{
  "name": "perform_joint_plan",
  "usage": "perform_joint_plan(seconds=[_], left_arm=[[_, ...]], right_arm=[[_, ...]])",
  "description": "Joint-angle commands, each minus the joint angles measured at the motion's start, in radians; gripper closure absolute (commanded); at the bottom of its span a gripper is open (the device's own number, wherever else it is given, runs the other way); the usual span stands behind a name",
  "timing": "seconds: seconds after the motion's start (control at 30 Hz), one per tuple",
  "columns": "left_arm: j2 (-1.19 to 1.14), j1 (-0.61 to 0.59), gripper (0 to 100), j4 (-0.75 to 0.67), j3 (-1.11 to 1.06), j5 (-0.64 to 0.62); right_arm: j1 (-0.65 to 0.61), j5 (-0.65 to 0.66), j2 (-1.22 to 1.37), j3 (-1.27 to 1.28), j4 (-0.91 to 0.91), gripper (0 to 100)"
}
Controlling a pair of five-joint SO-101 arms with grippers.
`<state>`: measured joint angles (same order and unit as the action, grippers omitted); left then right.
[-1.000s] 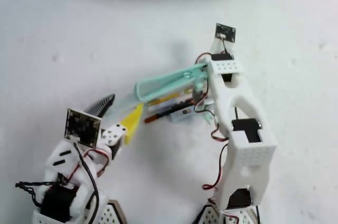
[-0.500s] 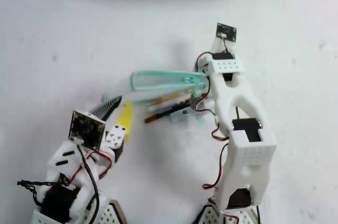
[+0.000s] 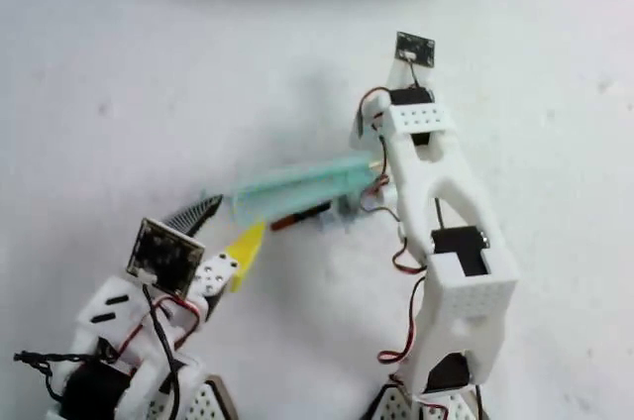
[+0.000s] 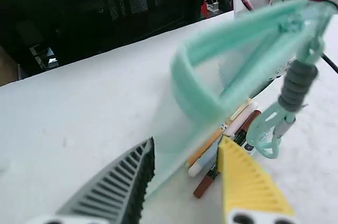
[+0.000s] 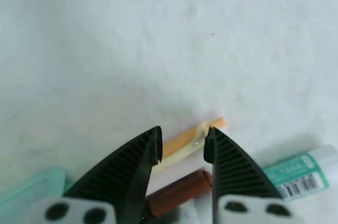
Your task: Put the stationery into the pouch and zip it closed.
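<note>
The mint-green pouch [image 3: 297, 190] lay slantwise near the middle of the white table [image 3: 149, 83], its long side running from about 8 o'clock to 2 o'clock in the high view. In the left wrist view its mouth gaped as a raised loop, with a looped zip pull [image 4: 264, 142] dangling at one side.

A brown pen [image 3: 302, 217] stuck out from under the pouch's 6 o'clock edge, touching it. Beside it in the right wrist view were a yellow pencil [image 5: 187, 139] and a teal-labelled tube [image 5: 298, 174].

The left gripper [image 3: 240, 214] sat at the pouch's 8 o'clock end. Its grey and yellow fingers were spread apart, with that end of the pouch between them and not pinched.

The right gripper [image 5: 182, 137] was at the pouch's 3 o'clock end, above the pens. Its two black fingers were a little apart and clamped on nothing, and the yellow pencil showed in the gap between their tips.
</note>
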<state>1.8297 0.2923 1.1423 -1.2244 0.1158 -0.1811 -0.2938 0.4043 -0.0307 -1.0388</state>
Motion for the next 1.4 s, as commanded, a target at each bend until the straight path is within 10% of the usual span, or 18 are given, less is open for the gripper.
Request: perform_joint_plan(seconds=[0.0, 0.43, 1.2, 1.37], left_arm=[[-0.005, -0.033, 78, -0.023, 0.044, 0.083], [-0.005, 0.131, 77, -0.31, -0.158, 0.123], [-0.005, 0.093, 75, -0.201, -0.114, 0.129], [-0.005, 0.096, 91, -0.245, -0.118, 0.121]], right_arm=[[-0.013, -0.005, -0.067, -0.044, -0.027, 86.8], [-0.073, 0.002, -0.073, -0.049, -0.031, 86.8], [-0.219, 0.002, -0.266, -0.046, -0.145, 86.8], [-0.183, 0.002, -0.268, -0.049, -0.142, 86.8]])
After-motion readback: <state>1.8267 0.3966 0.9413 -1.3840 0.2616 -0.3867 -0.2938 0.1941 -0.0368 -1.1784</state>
